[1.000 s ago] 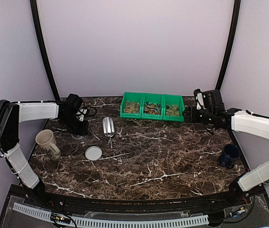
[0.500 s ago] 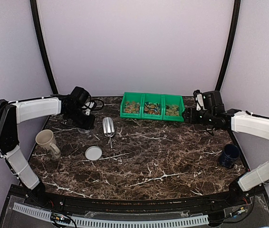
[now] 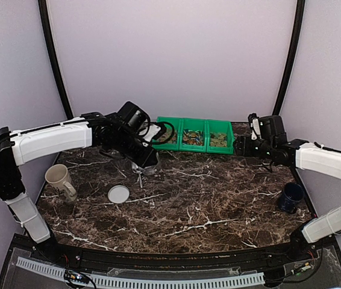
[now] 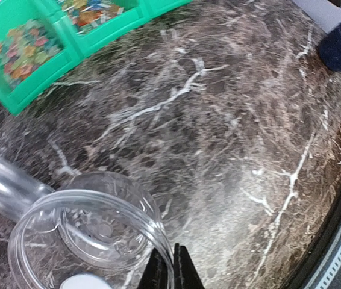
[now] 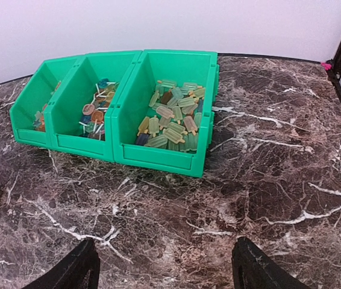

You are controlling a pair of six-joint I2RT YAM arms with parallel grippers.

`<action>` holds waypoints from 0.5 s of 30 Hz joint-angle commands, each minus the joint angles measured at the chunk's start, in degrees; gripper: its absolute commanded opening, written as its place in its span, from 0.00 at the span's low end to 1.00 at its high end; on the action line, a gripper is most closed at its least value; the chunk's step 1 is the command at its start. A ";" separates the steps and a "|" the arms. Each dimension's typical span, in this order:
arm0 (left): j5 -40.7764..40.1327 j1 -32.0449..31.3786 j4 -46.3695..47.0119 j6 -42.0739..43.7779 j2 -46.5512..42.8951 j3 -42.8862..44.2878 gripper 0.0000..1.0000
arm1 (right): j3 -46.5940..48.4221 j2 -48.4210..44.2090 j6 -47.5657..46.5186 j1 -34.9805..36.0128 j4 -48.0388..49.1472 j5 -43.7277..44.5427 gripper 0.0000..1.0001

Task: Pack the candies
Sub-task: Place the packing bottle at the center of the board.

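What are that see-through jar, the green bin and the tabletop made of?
The jar: likely clear plastic, possibly glass; the tabletop shows straight through its shiny wall. The green bin: moulded plastic, judging by its even colour, thin walls and soft sheen. The tabletop: glossy dark brown marble pattern with white veins; real stone or printed laminate, the look cannot settle it.

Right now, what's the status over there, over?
Left fingers shut on rim of clear jar; right fingers open, facing green bin. Candies in bin. Metal scoop close by jar.
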 commanded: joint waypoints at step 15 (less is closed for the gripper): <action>4.28 -16.42 -3.65 5.93 18.43 14.27 0.00 | -3.03 -4.99 4.94 -4.96 1.22 5.80 0.76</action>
